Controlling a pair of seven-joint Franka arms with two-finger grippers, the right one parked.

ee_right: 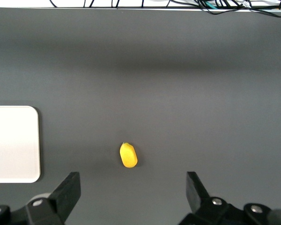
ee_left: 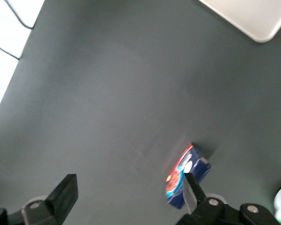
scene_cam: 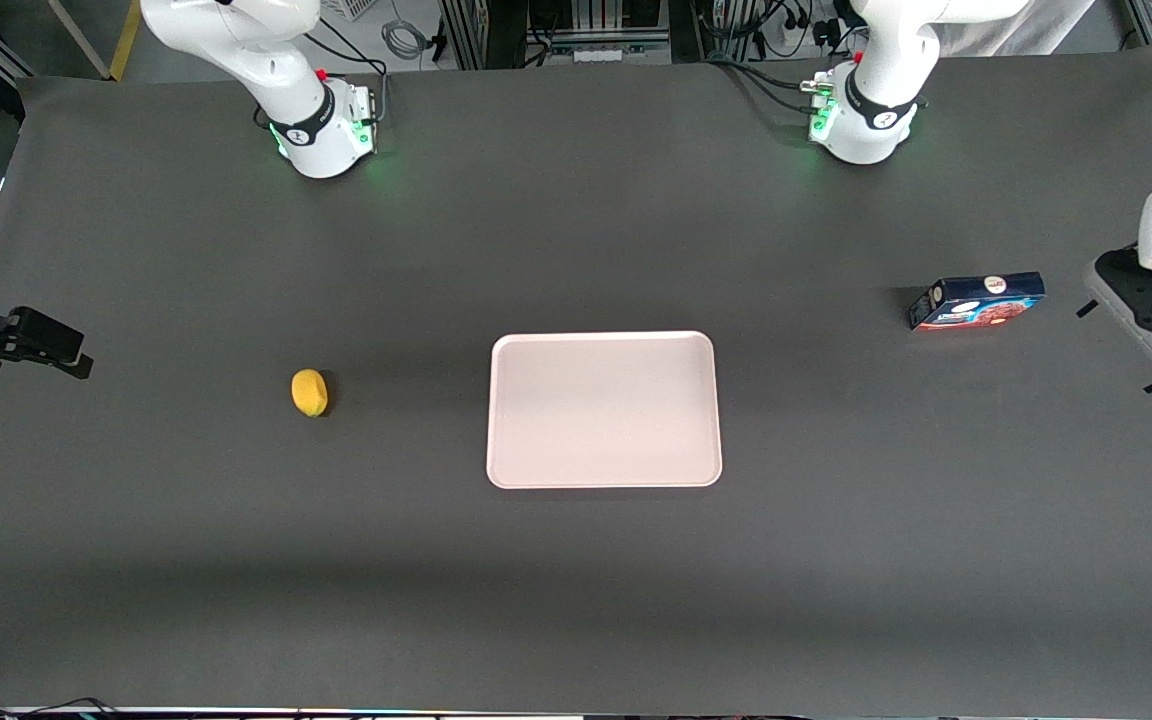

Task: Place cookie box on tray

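On the dark desk [scene_cam: 576, 600], nearest the front camera, the pink tray [scene_cam: 604, 409] lies bare, ready to receive. Farther off, toward the working arm's end, the cookie box [scene_cam: 978, 301] rests ungrasped. The pincer [ee_left: 129, 192] hangs above it, spread wide, holding nothing.

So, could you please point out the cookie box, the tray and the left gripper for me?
cookie box [scene_cam: 978, 301]: front view, its printed face.
tray [scene_cam: 604, 409]: front view, its bare pink floor.
left gripper [ee_left: 130, 194]: left wrist view, midway between its open fingers, above the table.
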